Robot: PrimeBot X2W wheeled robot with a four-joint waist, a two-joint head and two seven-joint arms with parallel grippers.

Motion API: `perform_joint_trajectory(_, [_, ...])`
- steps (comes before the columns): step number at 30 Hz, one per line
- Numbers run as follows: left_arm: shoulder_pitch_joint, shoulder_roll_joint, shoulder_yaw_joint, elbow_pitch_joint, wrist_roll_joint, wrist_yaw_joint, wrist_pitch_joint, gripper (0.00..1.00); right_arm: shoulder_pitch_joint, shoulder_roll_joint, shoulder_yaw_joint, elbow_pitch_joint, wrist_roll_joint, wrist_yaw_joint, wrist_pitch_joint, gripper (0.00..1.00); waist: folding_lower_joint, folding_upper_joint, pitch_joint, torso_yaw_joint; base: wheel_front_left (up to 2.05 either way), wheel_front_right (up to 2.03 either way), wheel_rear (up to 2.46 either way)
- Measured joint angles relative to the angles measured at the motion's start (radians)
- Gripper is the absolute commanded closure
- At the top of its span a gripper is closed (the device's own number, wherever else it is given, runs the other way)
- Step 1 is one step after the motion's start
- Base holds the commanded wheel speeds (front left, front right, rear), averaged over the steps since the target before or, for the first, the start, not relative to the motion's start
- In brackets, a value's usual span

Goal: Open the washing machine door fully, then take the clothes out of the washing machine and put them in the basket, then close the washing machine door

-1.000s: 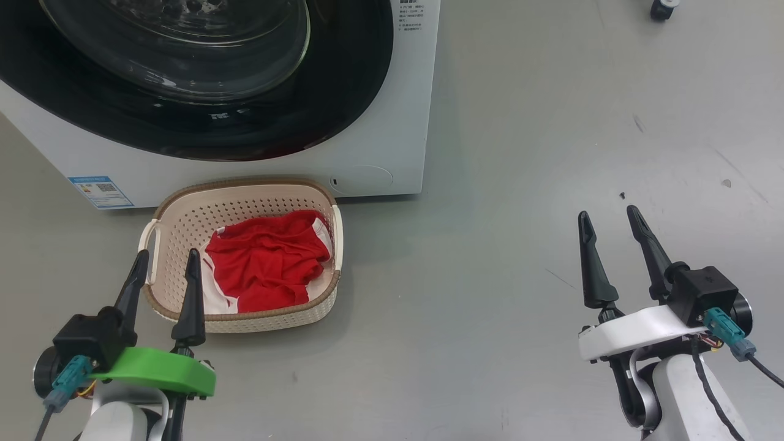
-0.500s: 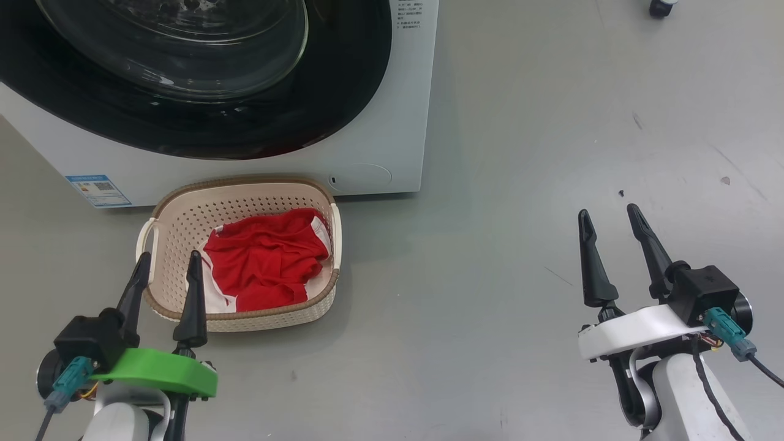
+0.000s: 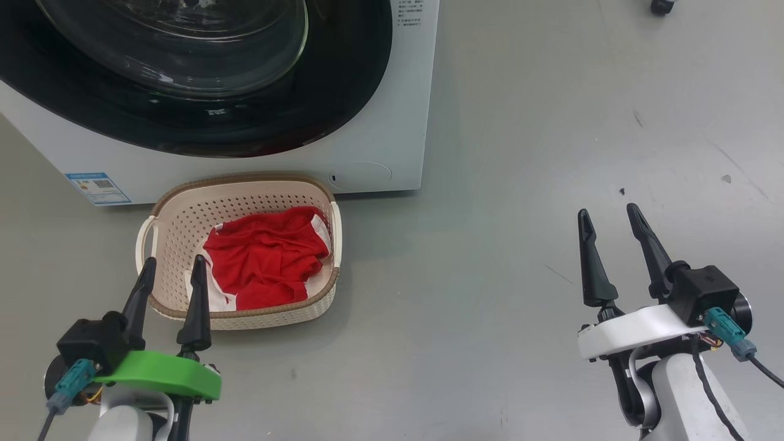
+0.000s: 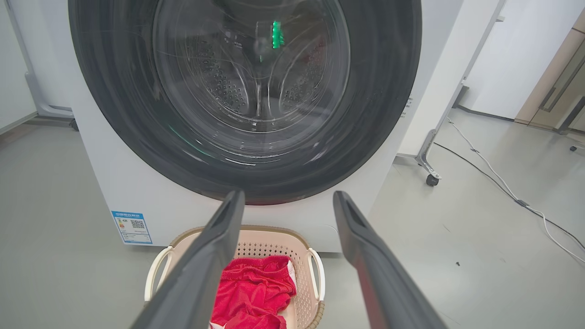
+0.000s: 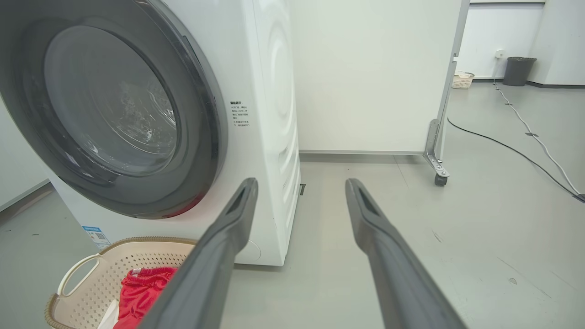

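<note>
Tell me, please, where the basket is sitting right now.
In the head view, the basket sits on the floor at lower left, in front of the washing machine, with the red clothes inside and the left gripper by its near rim.

Green left pincer (image 3: 174, 259), white right pincer (image 3: 607, 210) (teal plugs (image 3: 726, 334) on both).

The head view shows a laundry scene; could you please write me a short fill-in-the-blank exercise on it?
1. The clothes lying in the basket are bright ____ with white trim.
2. The washing machine door is ____ against the front of the washing machine.
3. The left hand and the right hand both stand ____, holding nothing.

Missing words: red; closed; open
</note>
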State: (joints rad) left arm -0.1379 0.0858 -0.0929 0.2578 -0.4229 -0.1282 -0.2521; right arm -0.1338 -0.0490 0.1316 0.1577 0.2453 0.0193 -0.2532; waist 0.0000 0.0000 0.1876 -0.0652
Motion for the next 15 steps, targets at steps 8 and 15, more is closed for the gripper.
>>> perform_joint_trajectory(8, [0.001, 0.003, -0.004, 0.001, -0.014, 0.0, 0.0, 0.0, 0.0, 0.0, 0.0, 0.0, 0.0, 0.0, 0.0, 0.0, 0.0, 0.0, 0.0, 0.001, 0.0, 0.0, 0.0])
perform_joint_trajectory(15, [0.003, -0.004, -0.005, 0.024, -0.018, 0.0, 0.003, 1.0, 0.005, 0.005, 0.003, 0.022, 0.0, 0.006, 0.001, 1.0, 0.0, 0.0, -0.002, 0.0, 0.0, 0.0, 0.0])
